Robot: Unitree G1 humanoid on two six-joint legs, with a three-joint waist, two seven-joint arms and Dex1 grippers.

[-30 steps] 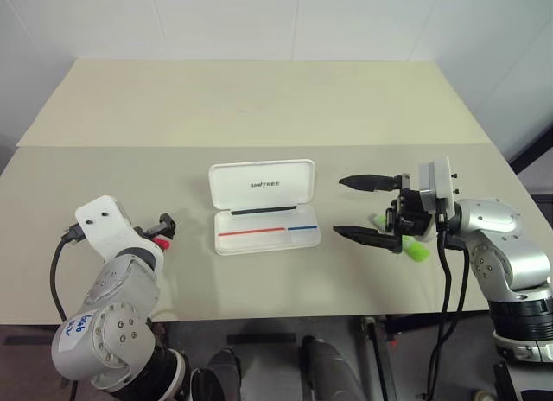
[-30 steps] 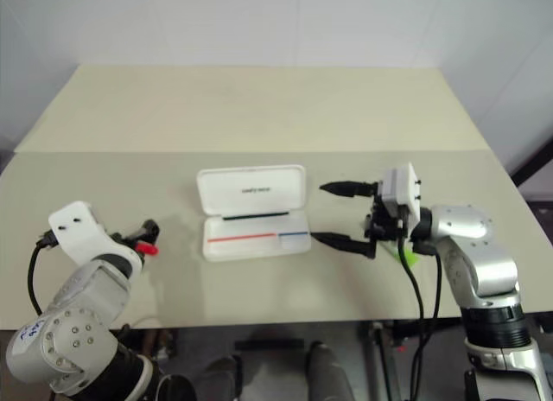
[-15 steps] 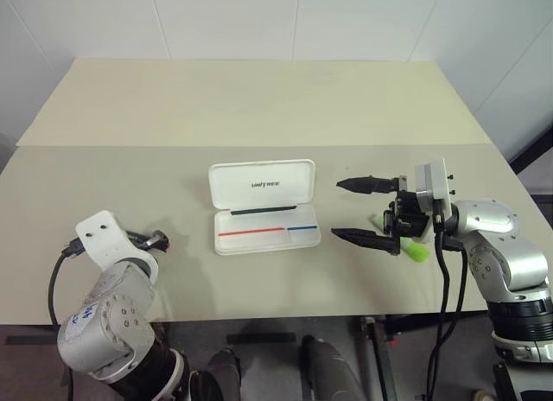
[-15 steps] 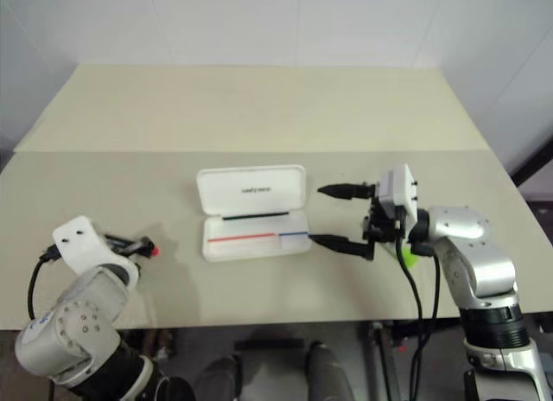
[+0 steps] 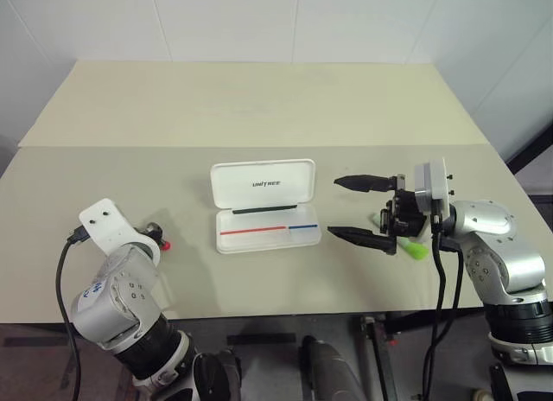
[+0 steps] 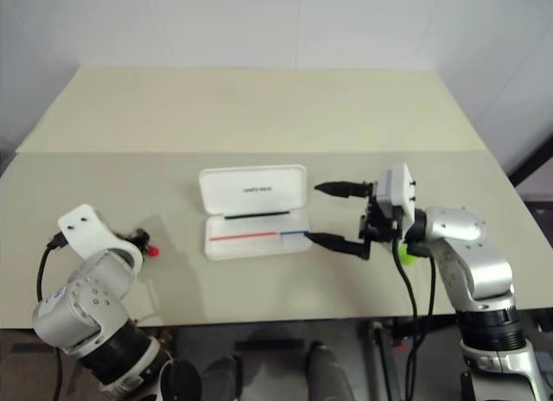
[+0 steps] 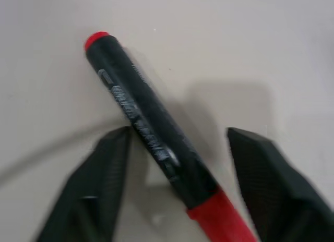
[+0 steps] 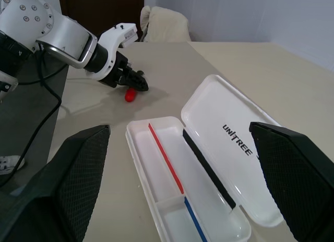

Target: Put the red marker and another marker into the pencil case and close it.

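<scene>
The red marker (image 7: 151, 137), black-bodied with red ends, lies flat on the table between the two fingers of my left gripper (image 7: 178, 130). The fingers straddle it with a gap on one side, so the gripper is open. From the head, only the marker's red tip (image 5: 164, 245) peeks out beside the left wrist. The white pencil case (image 5: 233, 189) lies open at the table's middle, with its tray toward me. My right gripper (image 5: 334, 206) hovers open just right of the case, pointing at it. The lime-green marker (image 5: 417, 250) lies on the table behind that gripper.
The table's front edge (image 5: 285, 315) runs close below both arms. A seam (image 5: 259, 145) crosses the table behind the case, and the tabletop goes on beyond it.
My left hand has shifted a little back and lower over the red marker, hiding more of it under the wrist. The right arm, the case and the green marker have stayed put.
</scene>
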